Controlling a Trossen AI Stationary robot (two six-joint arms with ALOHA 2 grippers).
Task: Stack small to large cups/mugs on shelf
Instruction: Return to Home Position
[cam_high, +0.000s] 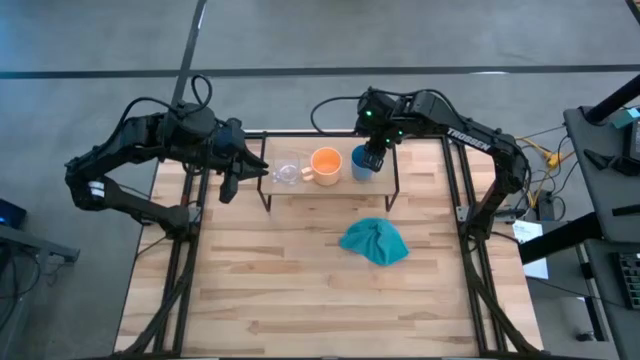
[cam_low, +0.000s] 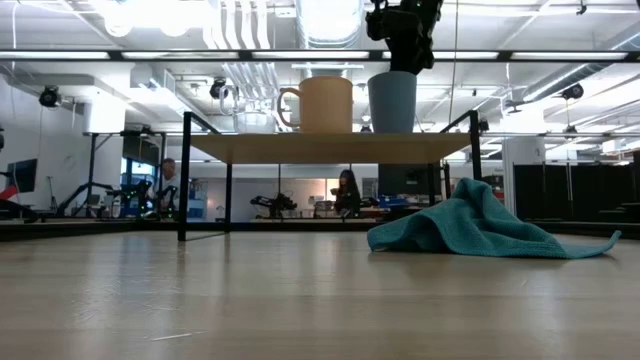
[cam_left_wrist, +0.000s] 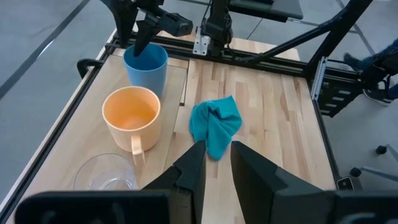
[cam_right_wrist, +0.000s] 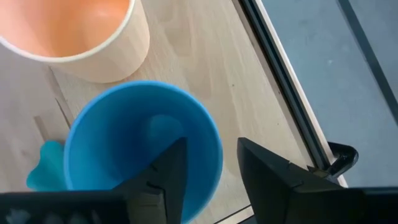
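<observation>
Three vessels stand upright in a row on the low light-wood shelf (cam_high: 385, 182): a clear glass cup (cam_high: 287, 172) at its left, an orange mug (cam_high: 325, 163) in the middle and a blue cup (cam_high: 360, 166) at its right. My right gripper (cam_right_wrist: 211, 171) is open above the blue cup (cam_right_wrist: 124, 143). It points down, one finger inside the cup and one outside, astride the rim, and I see no touch. My left gripper (cam_left_wrist: 216, 163) waits by the shelf's left end (cam_high: 232, 182), empty, with its fingers a little apart.
A crumpled teal cloth (cam_high: 375, 242) lies on the tabletop in front of the shelf's right half. The shelf's thin black legs (cam_low: 183, 190) stand on the table. Black frame rails (cam_high: 455, 200) run along the table's sides. Bare wood lies in front of the shelf.
</observation>
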